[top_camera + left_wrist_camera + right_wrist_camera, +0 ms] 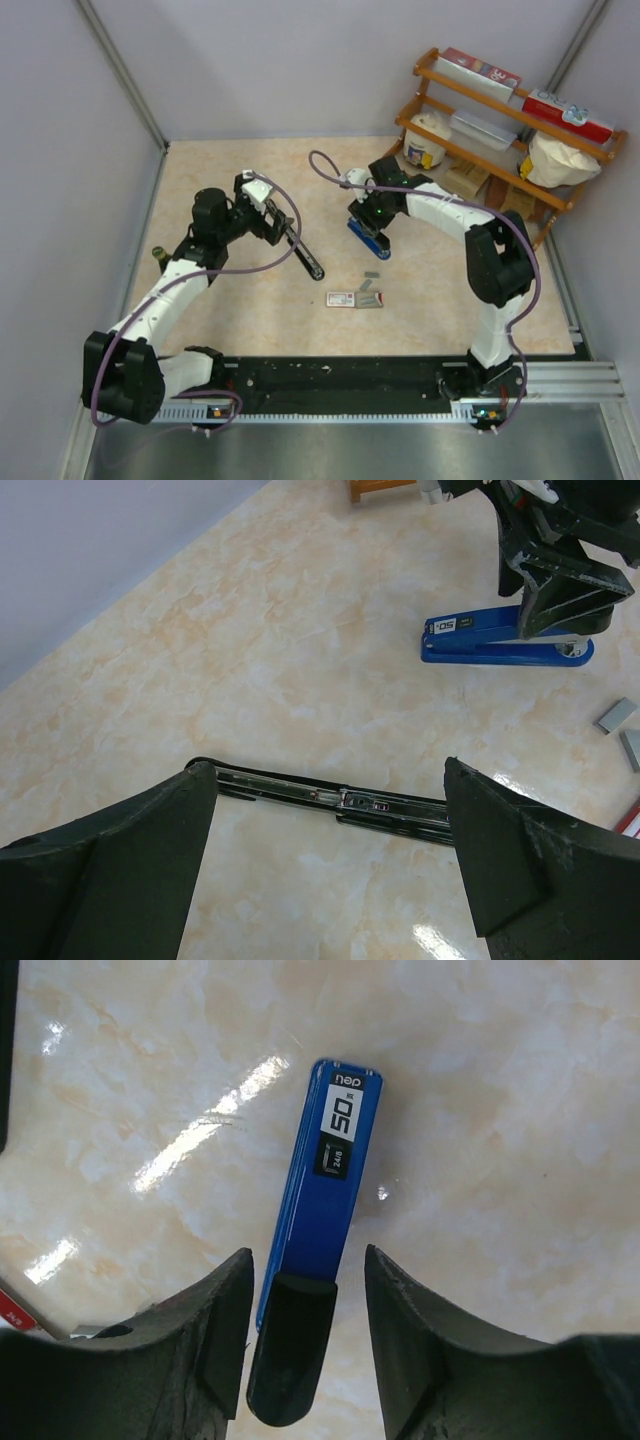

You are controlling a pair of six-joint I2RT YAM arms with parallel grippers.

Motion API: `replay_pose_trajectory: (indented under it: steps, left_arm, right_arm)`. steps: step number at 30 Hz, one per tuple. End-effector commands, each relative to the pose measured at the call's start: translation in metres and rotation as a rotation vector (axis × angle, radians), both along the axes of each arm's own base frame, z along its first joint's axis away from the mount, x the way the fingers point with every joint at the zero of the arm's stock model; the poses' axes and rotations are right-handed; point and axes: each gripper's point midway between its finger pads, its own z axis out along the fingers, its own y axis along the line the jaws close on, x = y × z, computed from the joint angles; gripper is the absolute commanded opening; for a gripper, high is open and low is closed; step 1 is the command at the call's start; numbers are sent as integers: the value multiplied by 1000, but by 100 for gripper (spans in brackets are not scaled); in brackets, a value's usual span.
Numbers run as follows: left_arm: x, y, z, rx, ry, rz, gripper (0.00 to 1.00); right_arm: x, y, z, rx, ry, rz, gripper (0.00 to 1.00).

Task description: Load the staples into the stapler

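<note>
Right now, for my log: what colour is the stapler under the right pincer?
Blue stapler; clearest in right wrist view.

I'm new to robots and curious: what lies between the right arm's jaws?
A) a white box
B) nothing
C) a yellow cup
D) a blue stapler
D: the right wrist view shows a blue stapler lying on the table between the open jaws.

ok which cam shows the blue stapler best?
Right wrist: the blue stapler sits mid-frame from above, its 50 label readable, between the open fingers of the right gripper. Left wrist shows it side-on, partly behind that gripper. Top external shows only a blue sliver.
</note>
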Motion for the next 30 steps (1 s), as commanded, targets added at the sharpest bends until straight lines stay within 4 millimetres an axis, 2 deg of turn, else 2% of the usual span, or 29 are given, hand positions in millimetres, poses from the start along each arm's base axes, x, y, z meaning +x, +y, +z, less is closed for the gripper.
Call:
replay_pose_trajectory:
  steps: [1, 5, 6, 10, 12, 14, 16, 20, 24, 26, 28, 30]
  left_arm:
    - [2, -8, 7, -30, -32, -28, 99]
    - [2, -9, 13, -34, -32, -30, 99]
    - [1, -9, 14, -34, -34, -28, 99]
    - [0, -6, 18, -19, -54, -17, 99]
    - [1, -5, 24, -8, -75, -13, 99]
    - [3, -7, 31, 14, -98, -21, 99]
    - [5, -15, 35, 76, -115, -41, 99]
    - [0, -41, 40, 217, -159, -172, 99]
    - [-13, -78, 35, 304, -190, -376, 99]
    - [-14, -94, 37, 332, -208, -439, 99]
    - [-14, -113, 42, 361, -237, -516, 99]
    - [-15, -131, 33, 405, -232, -589, 99]
  right_arm:
    - [15, 3, 59, 23, -174, 59, 50]
    - [10, -1, 120, 89, -290, 28, 55]
    - [5, -3, 143, 123, -329, 16, 56]
    - [-8, -20, 203, 188, -498, -34, 66]
    - [-15, -34, 229, 226, -600, -76, 76]
    - [-20, -50, 247, 256, -691, -139, 90]
    - [-25, -65, 257, 303, -761, -224, 99]
    - [-40, -82, 258, 371, -820, -272, 99]
    - [-52, -97, 241, 320, -831, -207, 99]
    - [-59, -107, 246, 370, -833, -205, 99]
    - [-66, -121, 259, 449, -829, -256, 99]
    - [-73, -127, 262, 503, -811, -255, 99]
